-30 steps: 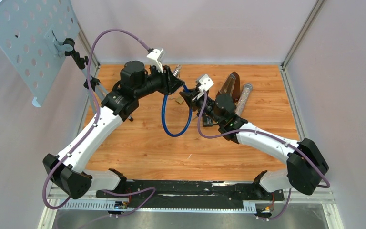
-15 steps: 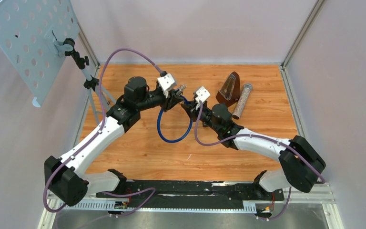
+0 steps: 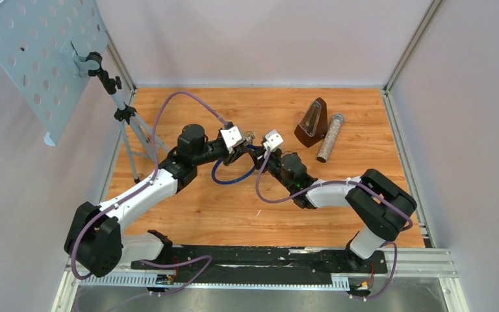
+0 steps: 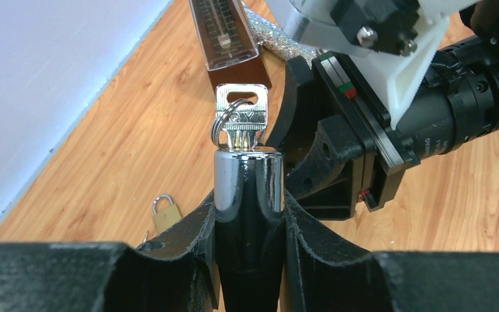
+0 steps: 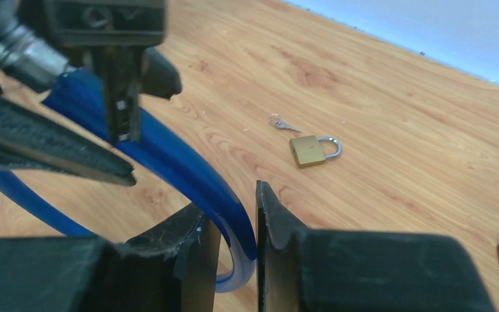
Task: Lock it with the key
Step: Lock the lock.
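Now, my left gripper (image 4: 248,201) is clamping the chrome lock barrel (image 4: 247,179), jaws narrow around it, with the barrel standing upright between them. The flat silver key (image 4: 241,116) is sitting in the barrel's top, and its head and split ring are exposed. My right gripper (image 5: 230,208) is opening, the blue sheathed cable (image 5: 169,159) loose between its jaws.

Against a second ago, both wrists are sitting nearer the arm bases and lower over the wooden table (image 3: 234,208), and the cable loop is lying flatter. I am reading this as the lock being carried to a working spot. The key turn itself looks not yet done.

In the left wrist view the right wrist is crowding just beside the key head, so I am expecting a tight approach there. A small brass padlock (image 5: 308,149) and a tiny loose key (image 5: 282,123) are lying near the cable. The brown wooden metronome (image 3: 312,122) and the glittery silver tube (image 3: 329,138) are standing apart to the right. The perforated grey music stand (image 3: 42,62) is well apart to the left.
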You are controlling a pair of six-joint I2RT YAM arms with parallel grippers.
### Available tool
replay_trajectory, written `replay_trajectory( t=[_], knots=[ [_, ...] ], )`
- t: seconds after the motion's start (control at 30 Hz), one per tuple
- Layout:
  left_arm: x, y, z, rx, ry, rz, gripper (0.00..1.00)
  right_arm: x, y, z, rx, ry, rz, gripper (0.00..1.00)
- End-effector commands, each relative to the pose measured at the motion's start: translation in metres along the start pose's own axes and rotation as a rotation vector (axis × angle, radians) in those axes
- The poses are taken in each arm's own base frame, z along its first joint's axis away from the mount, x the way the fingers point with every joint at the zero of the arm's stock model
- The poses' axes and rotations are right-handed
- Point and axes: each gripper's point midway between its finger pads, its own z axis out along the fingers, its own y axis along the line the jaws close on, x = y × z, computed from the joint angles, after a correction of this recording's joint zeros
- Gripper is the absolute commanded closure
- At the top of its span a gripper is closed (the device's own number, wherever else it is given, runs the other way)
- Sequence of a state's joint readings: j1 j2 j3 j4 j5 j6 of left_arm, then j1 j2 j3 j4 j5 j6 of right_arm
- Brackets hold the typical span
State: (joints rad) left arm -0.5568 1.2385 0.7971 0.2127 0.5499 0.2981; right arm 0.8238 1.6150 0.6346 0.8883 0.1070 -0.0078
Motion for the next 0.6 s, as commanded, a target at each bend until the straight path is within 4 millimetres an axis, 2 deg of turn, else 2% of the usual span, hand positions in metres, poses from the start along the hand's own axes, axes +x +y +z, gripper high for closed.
replay_trajectory(
  t=[0.0, 0.23, 0.37, 0.57],
  knots=[
    [0.007, -0.007, 0.003, 0.016, -0.033, 0.047, 1.00, -0.075, -0.009, 0.006, 0.067, -0.303, 0.080, 0.76],
    [0.026, -0.014, 0.003, 0.035, 0.012, 0.043, 1.00, -0.062, -0.008, 0.006, 0.057, -0.276, 0.075, 0.76],
    [0.034, -0.017, 0.002, 0.042, 0.024, 0.038, 1.00, -0.045, -0.007, 0.005, 0.055, -0.234, 0.079, 0.76],
    [0.049, -0.020, 0.003, 0.052, 0.067, 0.024, 1.00, -0.026, -0.007, 0.001, 0.057, -0.178, 0.097, 0.69]
  ],
)
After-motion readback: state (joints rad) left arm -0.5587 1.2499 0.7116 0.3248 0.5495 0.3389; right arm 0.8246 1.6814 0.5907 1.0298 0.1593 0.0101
